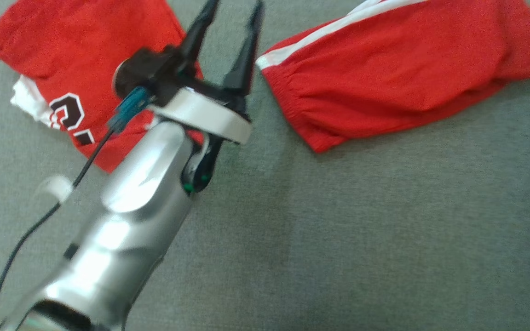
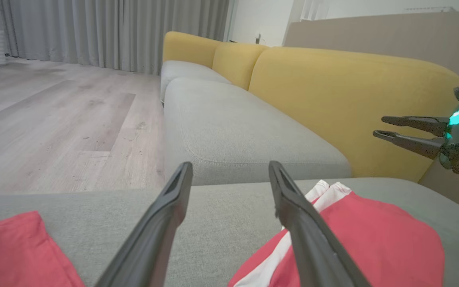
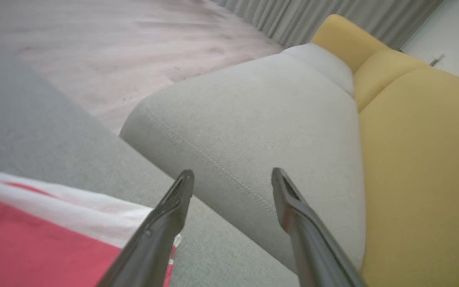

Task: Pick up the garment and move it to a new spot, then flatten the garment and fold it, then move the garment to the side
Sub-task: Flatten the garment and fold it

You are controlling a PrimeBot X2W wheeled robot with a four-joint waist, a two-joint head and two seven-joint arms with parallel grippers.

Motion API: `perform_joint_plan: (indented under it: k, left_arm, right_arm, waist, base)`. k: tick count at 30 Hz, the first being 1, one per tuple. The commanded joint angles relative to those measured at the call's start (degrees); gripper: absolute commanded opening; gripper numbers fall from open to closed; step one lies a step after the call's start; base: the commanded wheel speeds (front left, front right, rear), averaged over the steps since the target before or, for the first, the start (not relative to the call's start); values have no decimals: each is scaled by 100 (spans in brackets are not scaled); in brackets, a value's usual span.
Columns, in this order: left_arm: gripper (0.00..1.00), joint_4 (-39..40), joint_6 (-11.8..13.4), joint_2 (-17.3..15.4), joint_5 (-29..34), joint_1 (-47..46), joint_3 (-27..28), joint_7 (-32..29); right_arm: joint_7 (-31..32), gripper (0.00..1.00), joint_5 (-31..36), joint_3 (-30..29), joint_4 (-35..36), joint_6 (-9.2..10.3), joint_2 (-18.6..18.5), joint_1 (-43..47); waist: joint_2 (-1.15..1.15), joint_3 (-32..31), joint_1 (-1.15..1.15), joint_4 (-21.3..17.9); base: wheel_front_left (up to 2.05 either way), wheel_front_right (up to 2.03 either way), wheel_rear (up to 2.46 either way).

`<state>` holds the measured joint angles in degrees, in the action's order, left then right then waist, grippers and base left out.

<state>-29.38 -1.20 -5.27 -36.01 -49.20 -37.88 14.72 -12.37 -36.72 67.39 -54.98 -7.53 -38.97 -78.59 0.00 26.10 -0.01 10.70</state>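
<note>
- Plainly at risk: the left pincer point(image 1: 235, 9), fingers spread wide and empty, hangs over the gap between two red pieces. A careless dip could snag the shirt point(image 1: 85, 55) instead of the shorts point(image 1: 398, 69), or drag a fold loose.
- Left arm point(image 1: 122, 220) reaches up from the head view's lower left, forearm slanted, fingers pointing across the grey seat point(image 1: 338, 230).
- Shorts, white stripe along one edge, lie folded on the seat just right of that pincer. They are likely the task's garment, since both pincers flank them.
- Shirt, lettered, lies folded to the left, partly hidden behind the wrist.
- Right pincer point(image 2: 381, 126), also wide and empty, hovers past the shorts' far end, in front of the yellow backrest point(image 2: 353, 99).
- Farther off: wood floor point(image 2: 54, 119), grey curtain point(image 2: 94, 32).
</note>
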Motion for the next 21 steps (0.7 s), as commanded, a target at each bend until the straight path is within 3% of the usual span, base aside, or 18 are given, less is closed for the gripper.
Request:
perform_joint_plan:
  k: [1,5,12,18,21]
  left_arm:
    - [100,265,50,-214,107,171,366,27]
    - [100,676,88,-309,393,664,951,28]
    - [100,1270,70,-363,842,1592,1789,28]
    - [100,1484,-72,-238,1142,2436,2272,28]
    - [100,1569,-149,-131,1313,2805,2451,28]
  right_arm:
    - [-134,100,-114,-188,-76,4,38,296]
    - [-255,100,-318,-950,-91,4,350,594]
    - [-262,100,199,-3067,1027,4,806,1928]
    - [-262,100,892,-4918,1918,4,1763,3559]
    - [-262,100,1263,-5457,2281,4,2358,4356]
  waist:
    - [0,-293,1,-179]
    - [0,-685,1,-375]
    - [0,-1256,1,-656]
    - [0,-1655,1,-819]
    - [0,-1823,1,-872]
  base:
    - [0,0,0]
    - [0,0,0]
    - [0,0,0]
    - [0,0,0]
    - [0,0,0]
